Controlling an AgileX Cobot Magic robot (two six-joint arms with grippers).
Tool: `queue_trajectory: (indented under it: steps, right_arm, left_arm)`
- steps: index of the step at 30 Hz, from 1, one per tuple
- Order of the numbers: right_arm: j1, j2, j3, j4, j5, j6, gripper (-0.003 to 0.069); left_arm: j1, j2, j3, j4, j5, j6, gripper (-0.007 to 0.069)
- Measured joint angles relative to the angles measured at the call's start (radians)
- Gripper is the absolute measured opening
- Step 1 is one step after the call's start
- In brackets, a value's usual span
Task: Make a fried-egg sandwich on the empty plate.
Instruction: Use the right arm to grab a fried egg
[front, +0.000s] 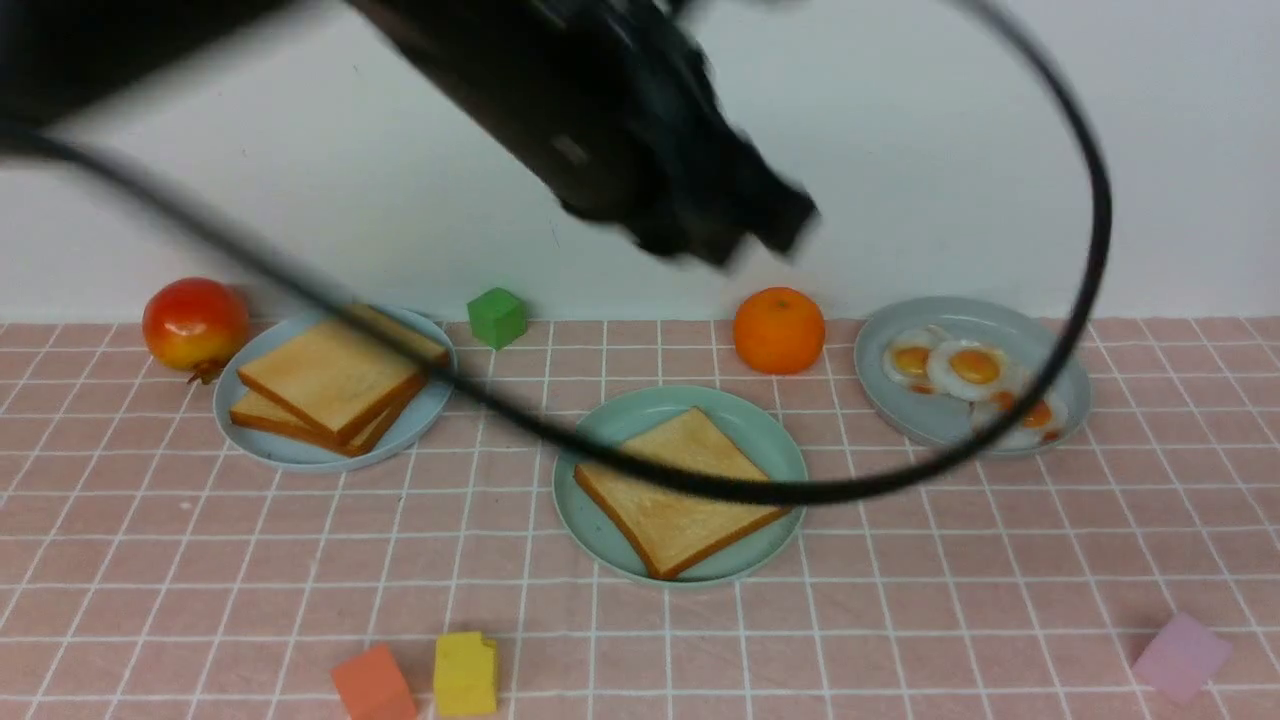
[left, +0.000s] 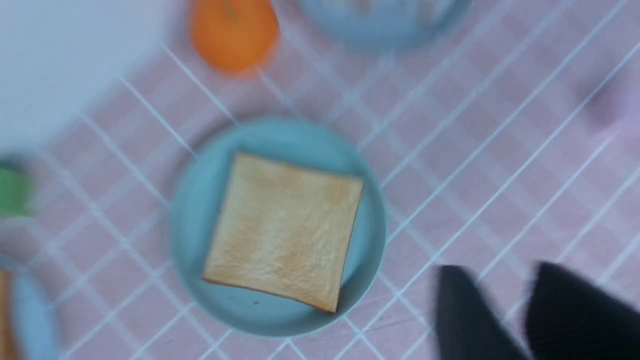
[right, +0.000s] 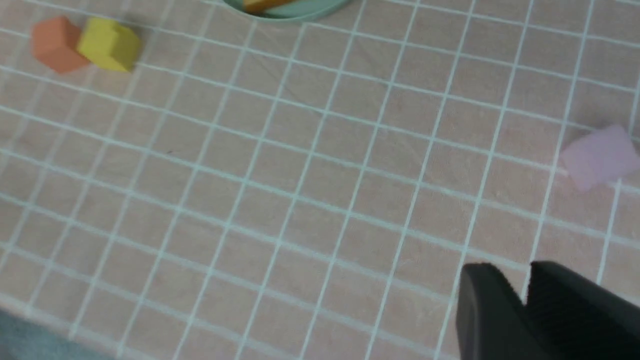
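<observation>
The mint-green plate (front: 765, 435) sits at the middle of the desk (front: 200, 560) and carries a single toast slice (front: 670, 525), lying flat and turned so that one corner points toward the robot. The fried eggs (front: 968, 366), three of them overlapping, lie on the grey-blue plate (front: 1000, 320), to the robot's right of the mint-green plate and a little farther back. The row they form runs from far-left to near-right, while each egg is roughly round with no marked long axis. Two spare toast slices (front: 310, 380) are stacked on the pale blue plate (front: 270, 450) on the robot's left.

By judgement an egg is the next piece due, and it lies on the right arm's side. From the right end effector (right: 522, 280), which hangs over bare cloth near the pink block (right: 597, 155), the eggs lie forward, away from the robot. The left end effector (front: 755, 235) hangs high above the desk, blurred, with a looped cable (front: 1095, 200) behind it.

Each end effector shows two dark fingers (left: 460, 310) with a narrow strip of cloth between them and grasps nothing; both are slightly open.

The front view shows the eggs best, yet omits the right end effector. The right wrist view shows that end effector but only the mint-green plate's rim and no egg. The left wrist view gives the slice from above, wholly inside the rim.
</observation>
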Motion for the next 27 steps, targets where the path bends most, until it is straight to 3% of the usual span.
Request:
queue_trajectory:
  steps: [2, 9, 14, 19, 27]
  right_arm:
    - [0.000, 0.136, -0.026, -0.006, -0.088, -0.038, 0.0155]
    - [0.000, 0.493, -0.197, -0.105, -0.203, -0.092, 0.0180]
    - [0.000, 0.728, -0.366, -0.231, -0.205, -0.094, 0.0259]
    - [-0.022, 0.899, -0.528, -0.313, -0.224, -0.108, 0.0369]
    - [-0.105, 1.188, -0.772, -0.282, -0.179, -0.229, 0.0547]
  left_arm:
    - [0.000, -0.165, 0.089, 0.000, 0.008, -0.023, -0.0013]
    - [0.000, -0.560, 0.526, -0.102, -0.042, -0.016, -0.0013]
    - [0.000, -0.851, 0.867, -0.125, -0.181, -0.009, -0.0013]
    - [0.000, -1.009, 0.976, -0.132, -0.255, -0.008, -0.0013]
    - [0.000, -1.038, 0.983, -0.105, -0.303, -0.008, -0.0013]
